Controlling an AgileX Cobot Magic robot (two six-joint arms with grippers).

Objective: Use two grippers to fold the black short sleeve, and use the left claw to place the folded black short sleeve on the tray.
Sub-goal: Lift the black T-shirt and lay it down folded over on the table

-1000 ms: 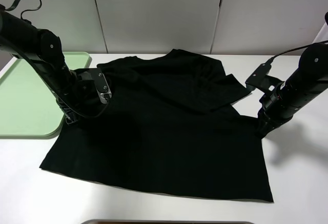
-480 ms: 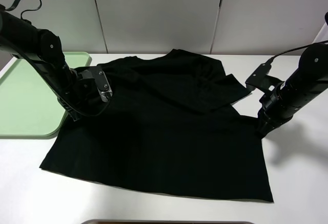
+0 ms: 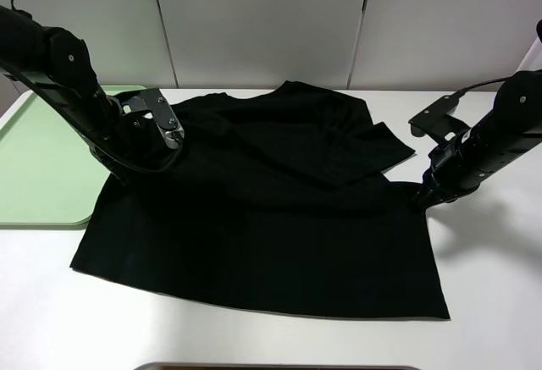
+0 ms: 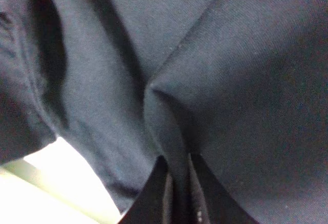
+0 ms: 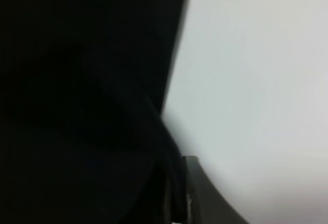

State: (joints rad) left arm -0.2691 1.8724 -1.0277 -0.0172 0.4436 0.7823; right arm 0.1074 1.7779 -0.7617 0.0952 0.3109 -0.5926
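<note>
Black short sleeve (image 3: 271,209) on worktop (image 3: 254,336), side edges clamped in the left tool (image 4: 178,161) and right tool (image 3: 421,199), both closed.

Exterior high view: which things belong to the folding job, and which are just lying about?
Job: black short sleeve, tray, left end effector, right end effector, both pinching it.
Lying about: dark grey slab, barely in view at the near edge.
</note>
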